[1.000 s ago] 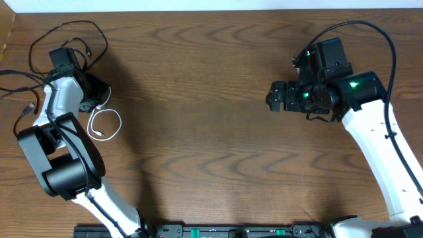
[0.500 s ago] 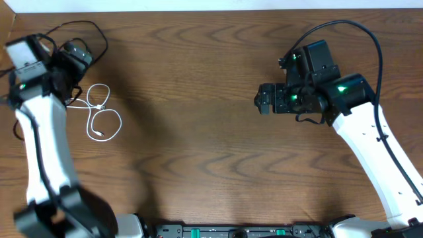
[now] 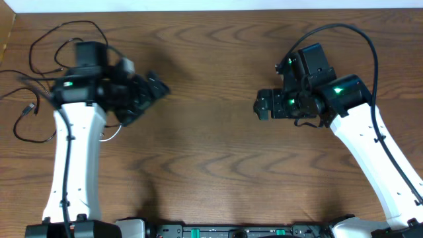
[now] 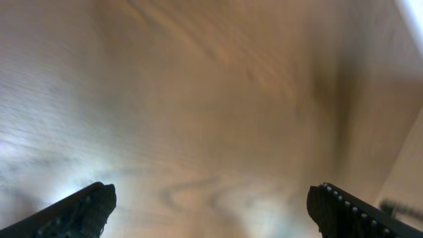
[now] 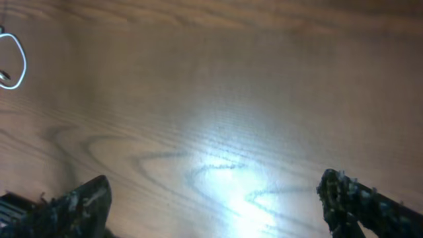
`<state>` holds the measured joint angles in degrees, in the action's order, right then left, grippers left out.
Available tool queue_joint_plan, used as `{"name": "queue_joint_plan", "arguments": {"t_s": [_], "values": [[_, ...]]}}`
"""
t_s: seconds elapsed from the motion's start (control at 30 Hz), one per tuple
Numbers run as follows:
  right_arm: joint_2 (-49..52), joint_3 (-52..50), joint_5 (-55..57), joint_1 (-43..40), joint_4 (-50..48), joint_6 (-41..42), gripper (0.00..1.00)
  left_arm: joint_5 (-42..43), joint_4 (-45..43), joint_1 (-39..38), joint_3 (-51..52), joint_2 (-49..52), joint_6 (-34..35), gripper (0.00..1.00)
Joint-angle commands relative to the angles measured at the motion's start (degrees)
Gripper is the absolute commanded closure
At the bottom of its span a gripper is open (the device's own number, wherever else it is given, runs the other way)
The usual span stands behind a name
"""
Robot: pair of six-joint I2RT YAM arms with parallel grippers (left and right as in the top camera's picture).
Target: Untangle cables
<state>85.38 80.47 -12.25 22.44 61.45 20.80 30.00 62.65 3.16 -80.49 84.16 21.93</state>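
Two black cables lie at the table's far left: one loops by the back edge (image 3: 63, 32), the other (image 3: 26, 110) trails toward the left edge with its plug showing. The white cable (image 3: 114, 134) is mostly hidden under my left arm in the overhead view. Its loop shows far off in the right wrist view (image 5: 13, 63). My left gripper (image 3: 153, 87) is open and empty above bare wood to the right of the cables; the left wrist view (image 4: 211, 206) is blurred. My right gripper (image 3: 262, 106) is open and empty over the table's right half, also shown in its wrist view (image 5: 218, 205).
The brown wooden table (image 3: 211, 158) ends at a pale wall strip along the back edge (image 3: 211, 5). Thicker black wires run along both arms. A dark rail with green lights (image 3: 218, 231) lies at the front edge.
My left arm has swung from the far-left back corner toward the right, and now covers most of the white cable. My right gripper shifted slightly left.
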Motion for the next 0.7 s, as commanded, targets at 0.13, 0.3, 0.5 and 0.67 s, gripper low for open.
{"name": "queue_joint_plan", "arguments": {"t_s": [0.13, 0.3, 0.5, 0.67], "values": [[-5.6, -0.3, 4.0, -0.3, 6.8, 1.0, 0.09, -7.0, 5.0, -10.2, 0.5, -8.7, -3.7, 0.07], [-14.3, -0.3, 10.6, 0.2, 8.9, 1.0, 0.09, -18.1, 4.8, -16.2, 0.5, -20.9, -0.2, 0.07], [-27.6, -1.6, 15.9, 4.5, 9.9, 1.0, 0.01, -26.8, 5.4, -20.9, 0.5, -34.8, 1.3, 0.07], [-37.7, -7.5, 20.1, 6.6, 8.8, 2.6, 0.01, -27.1, 6.8, -20.9, 0.5, -39.6, 1.2, 0.06]]}}
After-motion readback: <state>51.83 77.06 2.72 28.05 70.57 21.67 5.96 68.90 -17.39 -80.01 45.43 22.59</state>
